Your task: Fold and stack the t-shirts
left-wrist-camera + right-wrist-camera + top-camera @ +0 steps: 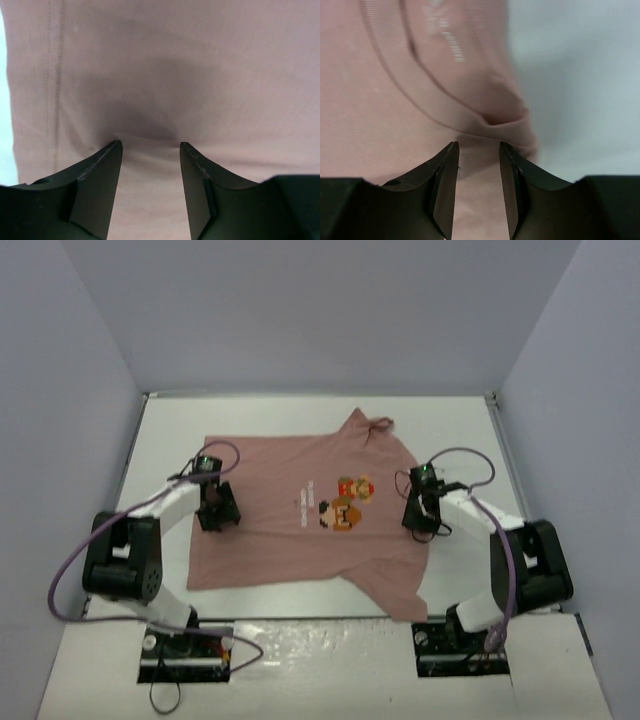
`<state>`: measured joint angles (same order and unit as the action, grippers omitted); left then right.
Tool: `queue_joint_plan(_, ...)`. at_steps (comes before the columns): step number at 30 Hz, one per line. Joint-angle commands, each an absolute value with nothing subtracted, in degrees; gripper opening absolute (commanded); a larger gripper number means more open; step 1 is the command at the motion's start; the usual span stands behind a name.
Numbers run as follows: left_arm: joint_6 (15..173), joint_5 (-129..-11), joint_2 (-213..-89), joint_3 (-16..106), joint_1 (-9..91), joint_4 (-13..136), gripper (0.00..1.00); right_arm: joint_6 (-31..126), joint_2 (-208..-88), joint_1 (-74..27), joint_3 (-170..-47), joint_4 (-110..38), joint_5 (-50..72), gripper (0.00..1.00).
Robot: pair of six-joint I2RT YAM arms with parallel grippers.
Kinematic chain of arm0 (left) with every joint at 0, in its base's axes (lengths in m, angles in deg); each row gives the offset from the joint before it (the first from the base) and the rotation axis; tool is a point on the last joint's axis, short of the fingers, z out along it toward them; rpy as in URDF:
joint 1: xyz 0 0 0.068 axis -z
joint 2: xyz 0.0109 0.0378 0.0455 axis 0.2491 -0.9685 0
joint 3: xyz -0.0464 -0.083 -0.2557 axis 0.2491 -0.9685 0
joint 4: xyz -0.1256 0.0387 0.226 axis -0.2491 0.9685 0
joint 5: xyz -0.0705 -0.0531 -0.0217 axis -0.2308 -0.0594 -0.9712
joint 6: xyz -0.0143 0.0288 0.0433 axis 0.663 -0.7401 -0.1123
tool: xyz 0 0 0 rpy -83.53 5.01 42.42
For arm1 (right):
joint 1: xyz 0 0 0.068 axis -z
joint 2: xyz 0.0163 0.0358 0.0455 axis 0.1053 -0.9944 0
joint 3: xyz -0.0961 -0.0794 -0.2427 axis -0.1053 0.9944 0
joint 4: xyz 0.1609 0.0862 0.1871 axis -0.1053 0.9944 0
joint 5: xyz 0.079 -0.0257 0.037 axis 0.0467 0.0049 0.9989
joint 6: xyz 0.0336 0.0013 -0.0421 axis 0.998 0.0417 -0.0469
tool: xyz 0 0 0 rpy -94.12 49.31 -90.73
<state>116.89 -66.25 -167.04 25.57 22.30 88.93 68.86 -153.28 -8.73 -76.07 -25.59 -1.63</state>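
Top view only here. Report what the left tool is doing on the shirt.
Observer: The left tool is open, tips down on the shirt, cloth puckered between them.
Operator: Give me its spot on the cloth.
Observer: Just inside the stitched hem, which runs along its left.
Operator: Now the right tool.
Observer: The right tool is part shut, tips at the ribbed collar, which is folded over beside bare table.
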Motion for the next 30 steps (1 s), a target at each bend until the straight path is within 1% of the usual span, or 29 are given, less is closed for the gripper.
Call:
queue_joint_plan(1,117.3,-65.7,-159.4,23.6,22.1,97.6,0.47,71.6,-146.0,-9.4,-78.0,-13.7,-6.8,0.36)
queue_joint_plan(3,115.8,-65.5,-156.4,27.7,22.1,99.2,0.5,69.8,-144.8,-9.4,-85.4,-11.9,-8.0,0.36)
queue_joint_plan(6,113.5,-65.0,-157.0,36.1,22.4,99.1,0.53,66.8,-149.3,-9.2,-95.9,-12.6,-7.6,0.37)
queue_joint_plan(9,110.3,-64.5,-166.3,47.7,23.0,98.3,0.56,62.1,-160.8,-9.2,-109.2,-14.3,-6.6,0.37)
queue_joint_plan(12,107.7,-63.8,-175.1,56.5,23.0,96.2,0.56,60.0,-172.2,-9.1,-118.0,-16.8,-5.1,0.37)
queue_joint_plan(17,107.0,-63.2,-185.6,65.2,22.4,95.7,0.57,58.1,-184.9,-8.8,-129.9,-18.9,-3.3,0.36)
queue_joint_plan(20,107.6,-63.4,-189.0,66.7,22.2,94.8,0.56,57.0,-188.8,-8.6,-131.5,-20.7,-2.8,0.36)
queue_joint_plan(23,108.1,-63.7,-190.7,66.0,22.2,94.1,0.56,56.1,-190.0,-8.4,-129.6,-22.9,-2.6,0.35)
queue_joint_plan(26,108.8,-64.1,-190.9,63.2,22.2,93.6,0.57,56.3,-189.1,-8.1,-124.3,-25.0,-2.6,0.35)
queue_joint_plan(30,111.1,-64.9,-187.8,54.3,22.3,91.5,0.57,56.6,-185.6,-7.9,-114.3,-26.7,-3.9,0.35)
